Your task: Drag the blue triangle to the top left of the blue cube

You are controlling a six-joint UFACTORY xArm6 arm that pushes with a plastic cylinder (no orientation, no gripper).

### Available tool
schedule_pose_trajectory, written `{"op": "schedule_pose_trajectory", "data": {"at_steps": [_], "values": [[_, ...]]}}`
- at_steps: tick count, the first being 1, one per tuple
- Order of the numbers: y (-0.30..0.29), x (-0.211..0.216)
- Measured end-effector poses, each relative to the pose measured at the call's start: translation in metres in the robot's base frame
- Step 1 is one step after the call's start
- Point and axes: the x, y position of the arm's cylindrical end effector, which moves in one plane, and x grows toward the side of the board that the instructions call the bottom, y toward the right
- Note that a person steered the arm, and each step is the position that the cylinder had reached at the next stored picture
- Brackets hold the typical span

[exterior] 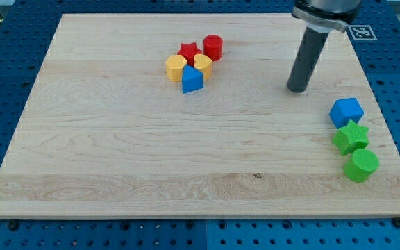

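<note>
The blue triangle (pixel 192 80) lies on the wooden board at the view's upper middle, touching a cluster of other blocks. The blue cube (pixel 346 112) sits near the board's right edge. My tip (pixel 297 89) rests on the board between them, well to the right of the blue triangle and up and to the left of the blue cube, touching neither.
A red star (pixel 189 51), a red cylinder (pixel 213 47), a yellow hexagon (pixel 176 67) and a yellow heart (pixel 203 64) crowd around the blue triangle. A green star (pixel 351 137) and a green cylinder (pixel 360 165) sit just below the blue cube.
</note>
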Motion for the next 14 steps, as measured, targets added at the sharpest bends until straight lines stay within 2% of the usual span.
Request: {"op": "schedule_pose_trajectory", "data": {"at_steps": [1, 3, 4, 5, 6, 7, 8, 9, 10, 12, 14], "values": [[-0.036, 0.016], [-0.09, 0.101], [-0.152, 0.102], [-0.215, 0.069], [-0.243, 0.026], [-0.243, -0.007], [-0.215, -0.029], [-0.176, -0.025], [-0.158, 0.006], [-0.121, 0.035], [-0.11, 0.019]]}}
